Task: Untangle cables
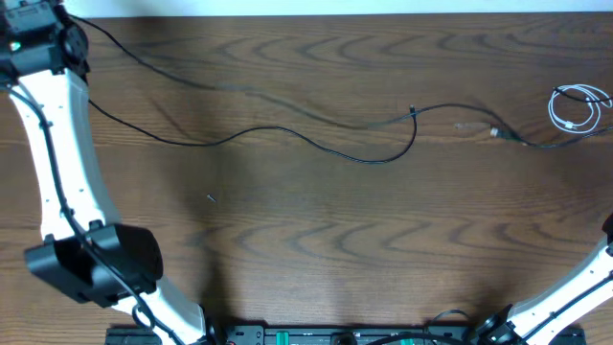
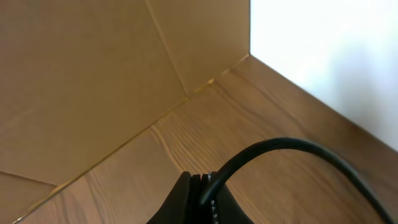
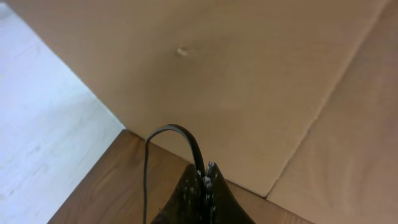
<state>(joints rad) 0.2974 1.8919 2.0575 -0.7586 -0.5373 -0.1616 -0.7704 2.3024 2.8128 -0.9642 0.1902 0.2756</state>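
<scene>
My left hand (image 2: 202, 186) and right hand (image 3: 205, 177) each clamp black cable (image 2: 298, 145); the white cable (image 1: 580, 96) lies coiled on the desk (image 1: 287, 220)

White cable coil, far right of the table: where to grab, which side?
Probably the upper-left arc of the white cable coil, from straight above, jaws across the strands. It lies flat with its loops bunched there, and the black cable passes close by its lower edge, so that side risks catching both.
</scene>
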